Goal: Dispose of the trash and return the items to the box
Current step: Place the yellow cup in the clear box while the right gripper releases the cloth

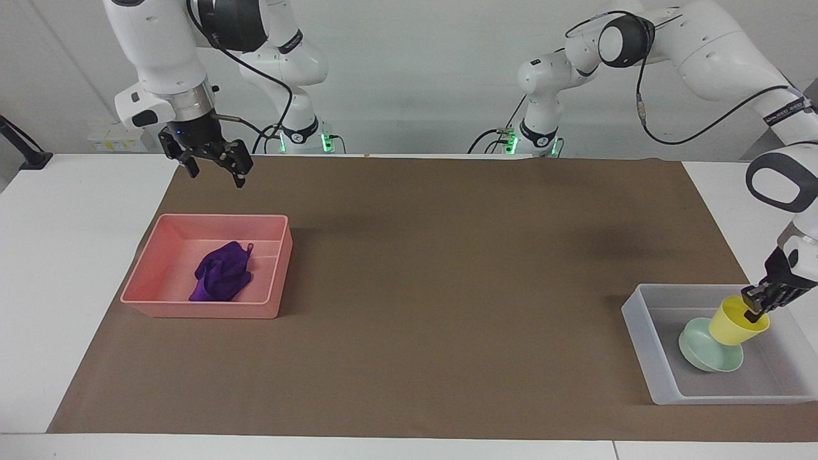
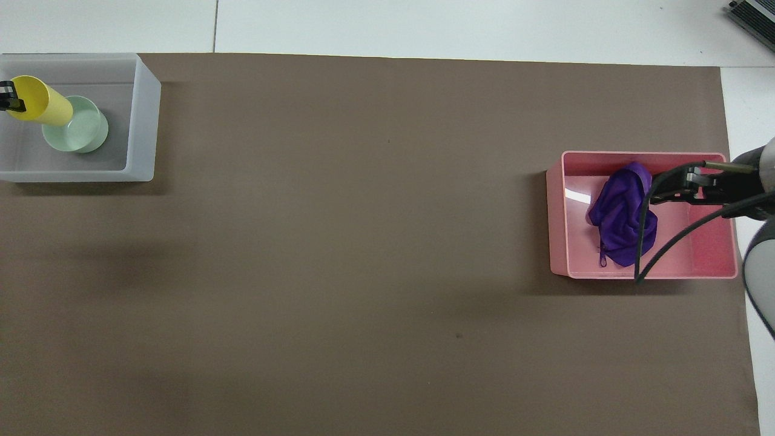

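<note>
Gripping yellow cup [image 1: 740, 321] over box [image 1: 645, 326], left gripper [image 1: 758, 303], overhead barely visible; right gripper [image 1: 214, 167] spread, empty.

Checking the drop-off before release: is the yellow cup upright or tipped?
Tipped. The small yellow plastic cup, pinched at its rim by the left gripper, leans over the shallow mint-green bowl inside the translucent plastic box.

Broad bare brown mat [image 1: 447, 287] between pink bin [image 1: 268, 306] and box [image 1: 639, 326].
</note>
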Motion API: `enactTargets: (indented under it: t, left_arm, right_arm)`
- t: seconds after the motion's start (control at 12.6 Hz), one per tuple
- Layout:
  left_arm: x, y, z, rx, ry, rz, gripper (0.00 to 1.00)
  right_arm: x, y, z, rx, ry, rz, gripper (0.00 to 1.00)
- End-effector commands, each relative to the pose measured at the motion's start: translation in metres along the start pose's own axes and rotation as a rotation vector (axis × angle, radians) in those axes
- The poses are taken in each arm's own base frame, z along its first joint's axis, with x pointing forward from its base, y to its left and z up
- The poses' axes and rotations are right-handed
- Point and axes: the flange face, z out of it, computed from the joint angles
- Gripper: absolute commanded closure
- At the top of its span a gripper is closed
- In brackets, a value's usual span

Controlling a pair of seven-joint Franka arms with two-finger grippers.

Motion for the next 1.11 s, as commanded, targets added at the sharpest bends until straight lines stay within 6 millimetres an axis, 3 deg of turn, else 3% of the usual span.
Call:
enactTargets:
  t: [0.0, 0.24, 0.4, 0.63, 1.03]
  left_arm:
    - [0.007, -0.007, 0.018, -0.019, -0.009, -0.005, 1.00]
    - [-0.004, -0.025, 0.039, -0.028, -0.049, -0.038, 1.00]
    - [-0.007, -0.027, 0.039, -0.052, -0.045, -0.062, 1.00]
    - [-0.017, -0.024, 0.055, -0.064, -0.036, -0.075, 1.00]
    - [-0.020, -0.023, 0.057, -0.050, -0.032, -0.068, 0.97]
  right_arm:
    - [0.001, 0.024, -0.017, 0.018, -0.027, -0.022, 0.00]
    - [-0.004, 0.046, -0.025, 0.083, -0.064, -0.028, 0.00]
    - [-0.006, 0.042, -0.024, 0.087, -0.060, -0.028, 0.00]
    - [-0.005, 0.035, -0.022, 0.091, -0.042, -0.034, 0.00]
    - [-0.013, 0.034, -0.016, 0.088, -0.053, -0.022, 0.00]
